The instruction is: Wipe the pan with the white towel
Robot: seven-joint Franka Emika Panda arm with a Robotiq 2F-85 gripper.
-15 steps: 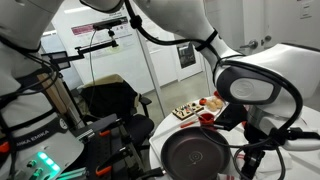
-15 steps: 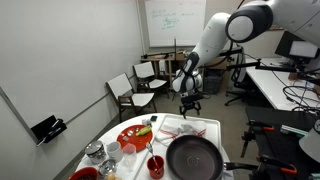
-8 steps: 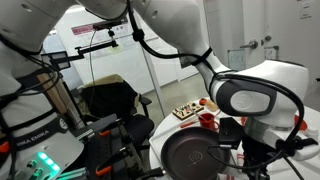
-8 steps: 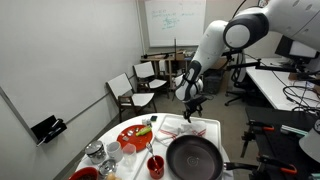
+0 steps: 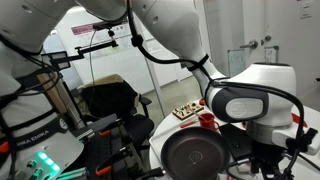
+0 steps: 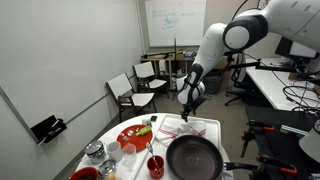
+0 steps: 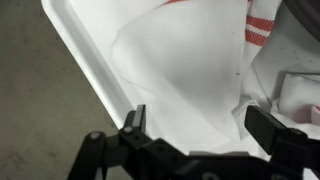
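- My gripper (image 7: 200, 128) is spread wide with nothing in it. In the wrist view both jaws frame bare cloth, and I judge they are not yet touching it.
- Over the last second I have brought it down. In an exterior view the gripper (image 6: 187, 106) sits lower than it did and now hangs just above the far side of the table (image 6: 113, 142).
- Right under it is the towel (image 7: 190, 70), white with red stripes and lying rumpled. It reaches close to the table edge, with the grey floor (image 7: 40, 110) beyond.
- From outside, the towel (image 6: 188, 128) is just behind the pan (image 6: 193, 158), on the side away from that camera. Neither has shifted in that time.
- The pan (image 5: 195, 155) is empty, dark and upright near the table's front, with a red cup (image 6: 155, 165) beside it and a red plate (image 6: 135, 135) further off.
- The arm (image 5: 250, 100) is in the close exterior view and still blocks the towel there, so I am relying on the wrist camera.
- I judge this is the approach for the pick. Wiping has not begun, and the next move is a short drop and a pinch on a raised fold.
- The risk is closing on flat cloth and coming up with nothing.
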